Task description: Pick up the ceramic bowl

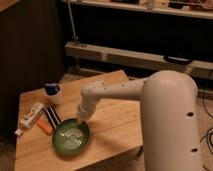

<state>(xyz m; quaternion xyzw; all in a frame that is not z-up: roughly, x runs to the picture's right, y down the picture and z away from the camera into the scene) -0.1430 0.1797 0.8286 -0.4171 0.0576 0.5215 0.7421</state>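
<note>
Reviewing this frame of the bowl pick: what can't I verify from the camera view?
- Camera view: the gripper is at the ceramic bowl's upper-right rim, but the wrist covers the contact, so a hold is unconfirmed.
- Striped and orange packets left of the bowl: too small to identify.
- White tube: label too small to read.
- Table: near-left corner cut off by the bottom edge.
</note>
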